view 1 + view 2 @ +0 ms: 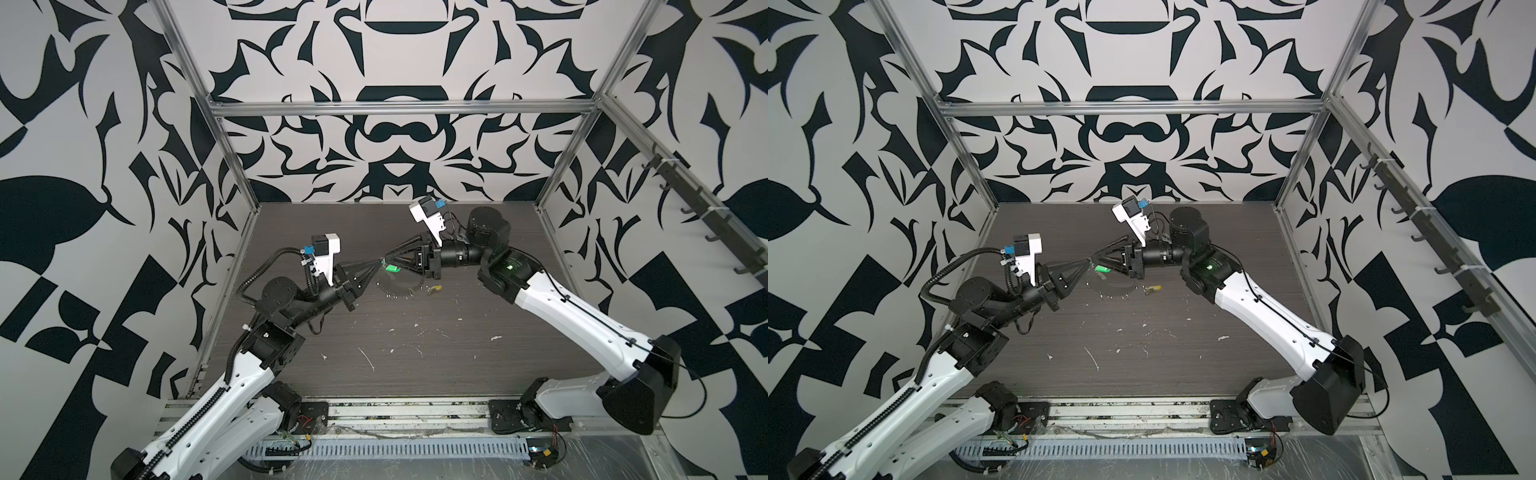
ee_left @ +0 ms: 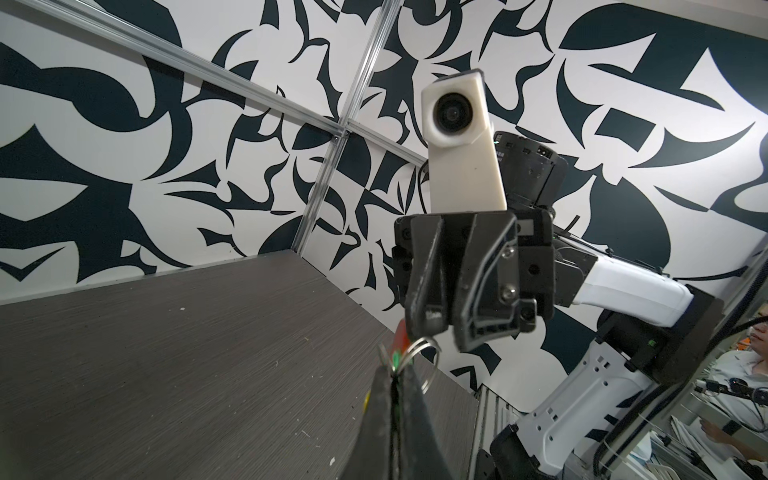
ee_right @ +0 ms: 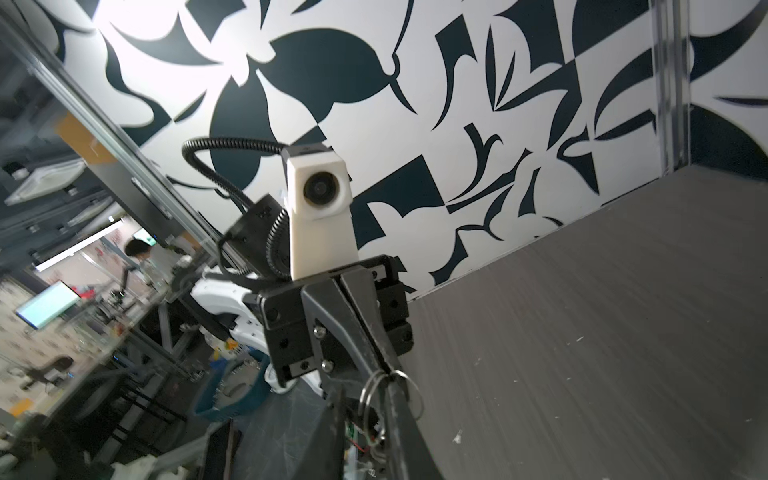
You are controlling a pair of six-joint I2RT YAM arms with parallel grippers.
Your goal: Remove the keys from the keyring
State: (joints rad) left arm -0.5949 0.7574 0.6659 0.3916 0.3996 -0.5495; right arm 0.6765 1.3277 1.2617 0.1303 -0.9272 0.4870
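Observation:
Above the table's middle, my left gripper (image 1: 377,264) (image 2: 395,372) and right gripper (image 1: 386,259) (image 3: 365,384) meet tip to tip. The left jaws are shut on a small silver ring (image 2: 424,361) (image 3: 376,388). A green key (image 1: 392,269) (image 1: 1102,269) hangs just under the tips, and a green glint shows at the left tips. The right fingers (image 3: 399,415) stand slightly apart around that ring and grip nothing. The keyring (image 1: 399,291), a thin grey hoop, hangs faint in the air below. A blurred bit of red (image 2: 401,338) shows beside the ring. The yellow key (image 1: 435,289) (image 1: 1154,288) hangs in the air.
White flecks (image 1: 368,359) are scattered over the dark wood-grain table (image 1: 457,365). Aluminium frame posts (image 1: 232,158) and patterned walls close in the back and both sides. Both arm bases sit on the front rail (image 1: 407,409).

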